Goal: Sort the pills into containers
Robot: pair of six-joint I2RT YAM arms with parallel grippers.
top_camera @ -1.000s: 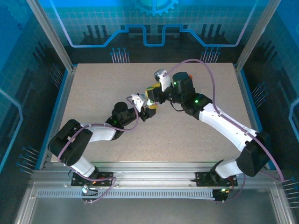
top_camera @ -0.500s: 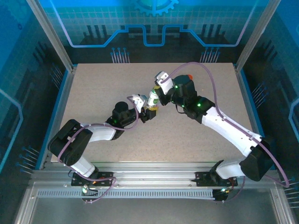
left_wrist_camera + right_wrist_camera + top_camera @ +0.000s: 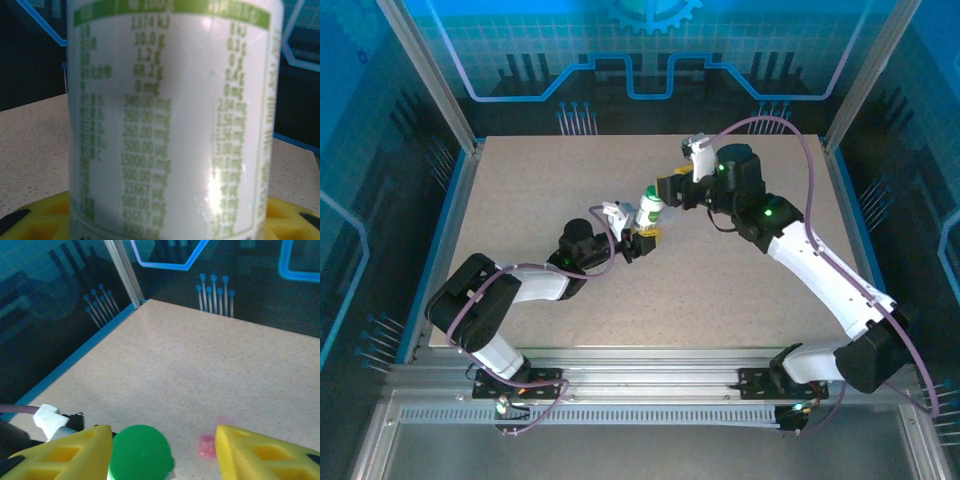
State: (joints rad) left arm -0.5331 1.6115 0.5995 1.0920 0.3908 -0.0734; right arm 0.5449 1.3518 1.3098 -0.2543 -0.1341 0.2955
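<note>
A white bottle (image 3: 649, 211) with a green cap (image 3: 141, 450) is held upright in the air above the table's middle. My left gripper (image 3: 641, 240) is shut on its lower body. In the left wrist view the printed white label (image 3: 170, 125) looms close, with my yellow fingers (image 3: 42, 212) at either bottom corner. My right gripper (image 3: 668, 191) hovers just right of the cap and above it, open. In the right wrist view the cap sits beside the left finger (image 3: 65, 455). A tiny pink vial (image 3: 207, 446) lies on the table further along. I cannot tell whether it holds pills.
The speckled beige table (image 3: 550, 180) is bounded by a blue rim and metal posts (image 3: 125, 272). Purple cables loop over both arms. The right arm (image 3: 810, 260) stretches diagonally across the right half of the table.
My right gripper has opened and drawn back to the right, off the bottle, so the green cap now shows from above. The left arm holds still.
</note>
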